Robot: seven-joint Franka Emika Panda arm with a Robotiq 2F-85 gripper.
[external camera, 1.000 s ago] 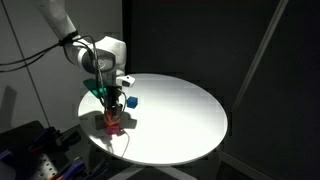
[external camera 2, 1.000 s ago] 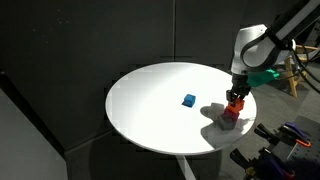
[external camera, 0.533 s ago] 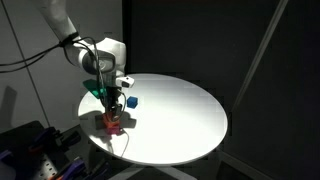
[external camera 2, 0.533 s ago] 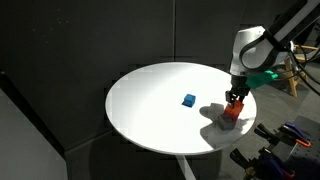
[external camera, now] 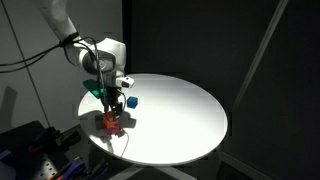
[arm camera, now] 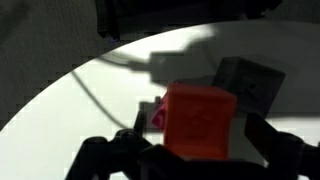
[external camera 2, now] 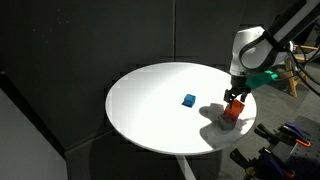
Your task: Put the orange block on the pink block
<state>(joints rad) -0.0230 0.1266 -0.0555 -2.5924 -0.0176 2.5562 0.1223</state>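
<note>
Both blocks stack near the table [external camera 2: 150, 90] rim, hand [external camera 2: 234, 100] open around the orange block [external camera 2: 231, 111]

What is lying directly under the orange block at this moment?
In the wrist view, the orange block sits between the fingers, and a sliver of the pink block shows beneath its edge. The rest of the pink block is covered, but the exterior views confirm contact.

Dark surroundings; round white table [external camera 2: 160, 100] glaring under overhead light, hard shadows falling; wrist view blurring close up.
</note>
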